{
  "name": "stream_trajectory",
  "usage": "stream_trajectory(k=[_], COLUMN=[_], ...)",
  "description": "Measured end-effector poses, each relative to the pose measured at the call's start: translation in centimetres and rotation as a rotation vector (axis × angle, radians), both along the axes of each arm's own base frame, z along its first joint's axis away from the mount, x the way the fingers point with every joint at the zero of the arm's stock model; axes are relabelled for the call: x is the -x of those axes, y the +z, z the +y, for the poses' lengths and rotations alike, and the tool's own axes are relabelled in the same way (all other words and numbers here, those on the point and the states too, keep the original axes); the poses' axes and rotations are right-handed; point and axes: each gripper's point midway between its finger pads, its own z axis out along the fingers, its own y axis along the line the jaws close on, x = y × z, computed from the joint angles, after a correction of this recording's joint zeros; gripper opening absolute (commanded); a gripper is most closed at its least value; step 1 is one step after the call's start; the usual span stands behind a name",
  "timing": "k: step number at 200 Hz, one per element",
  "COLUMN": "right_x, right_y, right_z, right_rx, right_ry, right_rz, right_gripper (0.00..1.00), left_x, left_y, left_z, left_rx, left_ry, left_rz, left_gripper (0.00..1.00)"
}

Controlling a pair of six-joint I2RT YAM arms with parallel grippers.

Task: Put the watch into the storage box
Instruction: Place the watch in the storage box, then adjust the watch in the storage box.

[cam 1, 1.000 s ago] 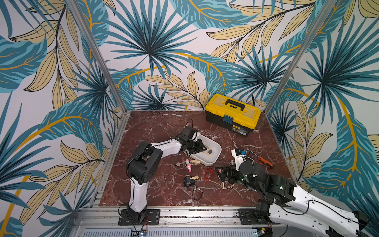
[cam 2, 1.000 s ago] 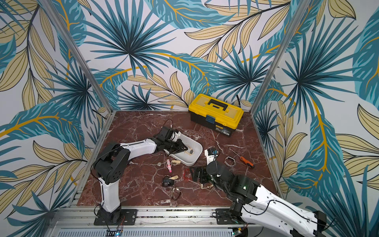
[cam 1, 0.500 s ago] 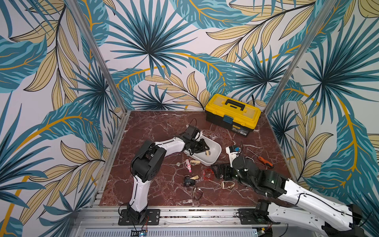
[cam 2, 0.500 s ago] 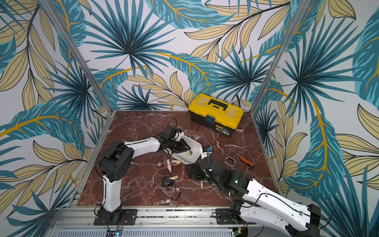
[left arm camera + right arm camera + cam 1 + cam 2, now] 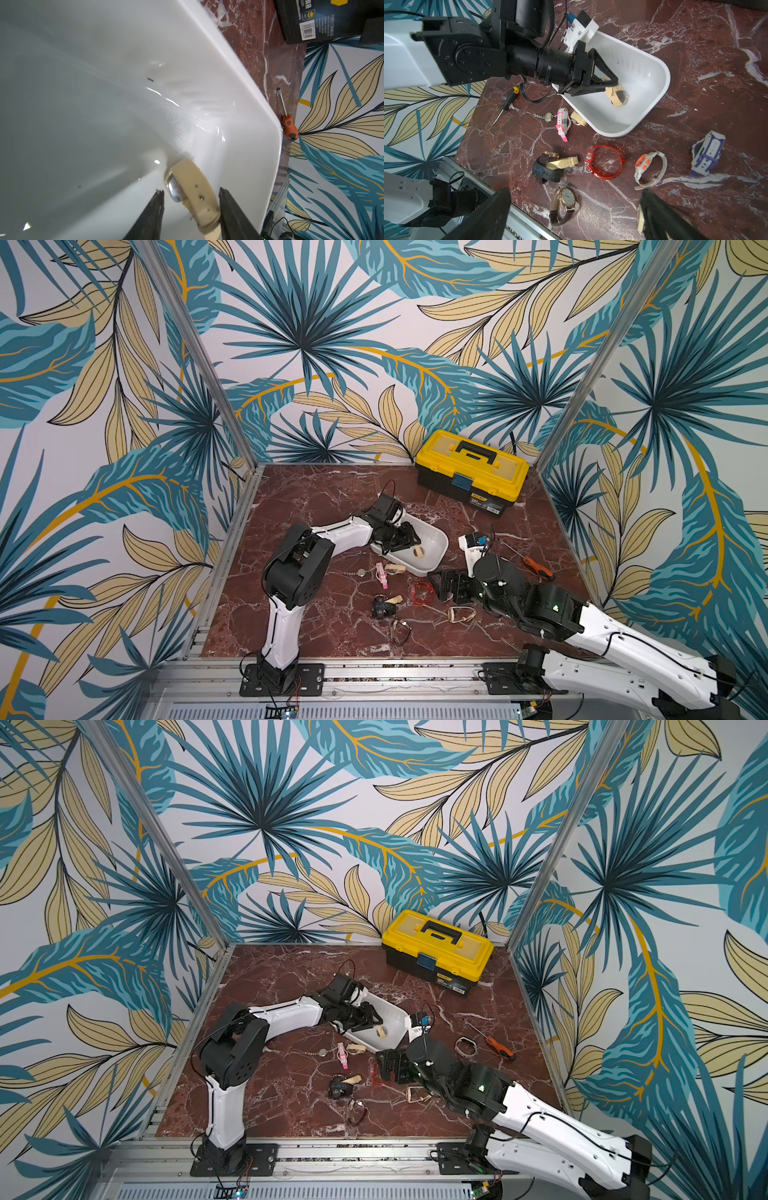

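The storage box [image 5: 433, 537] is a white tub in mid-table, seen in both top views [image 5: 395, 1020]. A beige-strapped watch [image 5: 193, 187] lies on its floor [image 5: 616, 94]. My left gripper [image 5: 191, 192] reaches into the box with its jaws apart on either side of that watch; there is a clear gap on one side, and the strap lies against the other finger [image 5: 230, 209]. My right gripper [image 5: 575, 192] hangs wide open above loose watches near the table's front, holding nothing. It also shows in a top view [image 5: 438, 585].
Several more watches lie in front of the box: pink [image 5: 562, 122], red [image 5: 604, 162], white-orange [image 5: 648, 168], purple-white [image 5: 706, 153], brown-strapped [image 5: 564, 205]. A yellow-and-black toolbox [image 5: 471, 472] stands at the back. An orange screwdriver [image 5: 536, 564] lies to the right, a yellow-handled one [image 5: 508, 101] to the left.
My left gripper has reached deeper into the box and its jaws have spread, letting go of the beige watch. My right arm has swung left over the loose watches.
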Motion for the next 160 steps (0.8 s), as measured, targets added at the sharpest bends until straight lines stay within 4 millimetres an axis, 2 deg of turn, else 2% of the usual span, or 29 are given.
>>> stream_trajectory(k=[54, 78, 115, 136, 160], right_x=[0.3, 0.5, 1.2, 1.5, 1.8], right_y=[0.9, 1.0, 2.3, 2.6, 2.6], right_z=[-0.7, -1.4, -3.2, -4.2, -5.1], right_rx=[-0.026, -0.018, -0.043, -0.048, -0.045], right_ry=[-0.007, -0.017, -0.040, -0.054, -0.067], right_rz=[-0.023, -0.027, -0.068, -0.082, -0.089], right_gripper=[1.00, 1.00, 1.00, 1.00, 1.00], left_x=[0.8, 1.0, 1.1, 1.4, 2.1], left_y=[4.6, 6.8, 10.5, 10.2, 7.8], left_z=[0.9, 0.1, -1.8, -2.2, -2.0], left_rx=[-0.032, -0.080, -0.188, -0.278, -0.387], left_ry=[-0.006, -0.065, -0.204, -0.270, -0.331], left_rz=[-0.076, -0.124, -0.229, -0.244, -0.206], left_gripper=[0.61, 0.63, 0.63, 0.56, 0.51])
